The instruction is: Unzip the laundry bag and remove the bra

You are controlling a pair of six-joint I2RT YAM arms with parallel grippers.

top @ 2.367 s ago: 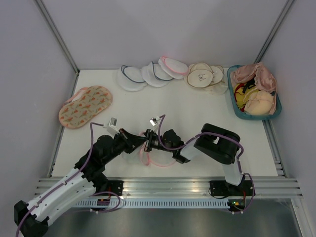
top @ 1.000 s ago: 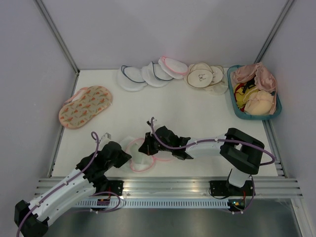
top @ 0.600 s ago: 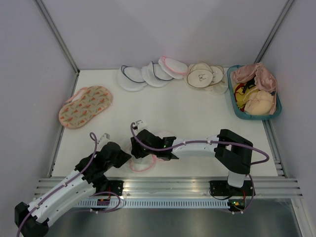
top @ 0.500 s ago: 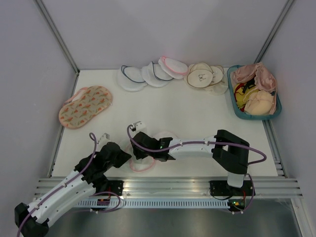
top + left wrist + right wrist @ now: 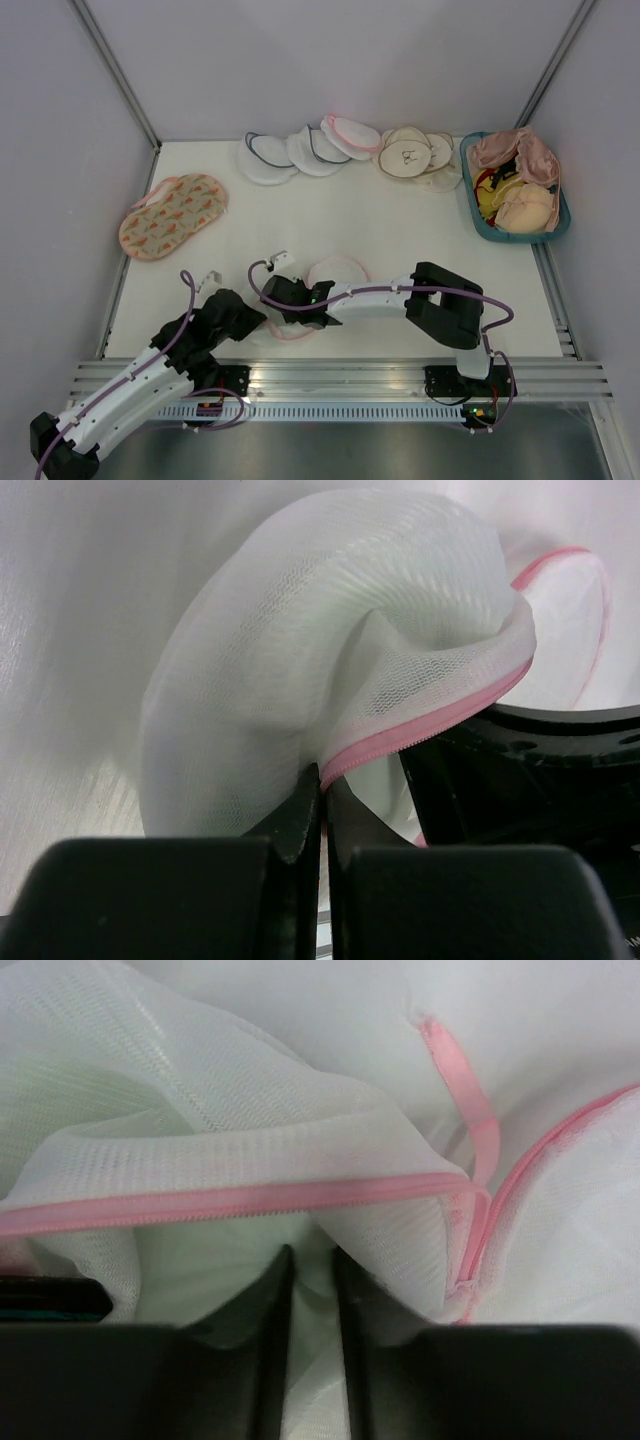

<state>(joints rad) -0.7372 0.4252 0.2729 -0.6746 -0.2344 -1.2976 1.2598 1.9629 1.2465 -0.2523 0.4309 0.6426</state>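
Note:
The laundry bag (image 5: 335,272), white mesh with pink zipper trim, lies unzipped at the table's near middle. My left gripper (image 5: 250,318) is at its left edge. In the left wrist view the jaws (image 5: 322,780) are shut on the pink zipper edge of the bag (image 5: 300,630), and the mesh bulges up beyond them. My right gripper (image 5: 285,308) reaches into the bag from the right. In the right wrist view its fingers (image 5: 312,1265) go under the pink zipper rim of the bag (image 5: 200,1110) and pinch smooth white padded fabric, the bra (image 5: 310,1305). The rest of the bra is hidden.
An orange floral bag (image 5: 173,215) lies at the far left. White pouches with dark blue trim (image 5: 275,155), a pink-trimmed pouch (image 5: 350,133) and beige pads (image 5: 410,153) line the back. A teal basket (image 5: 520,236) with peach bras and a yellow item stands at the right.
My left gripper has pulled back toward the near left with the bag's edge. My right gripper has moved left along the bag and into its opening. The bag has opened and spread.

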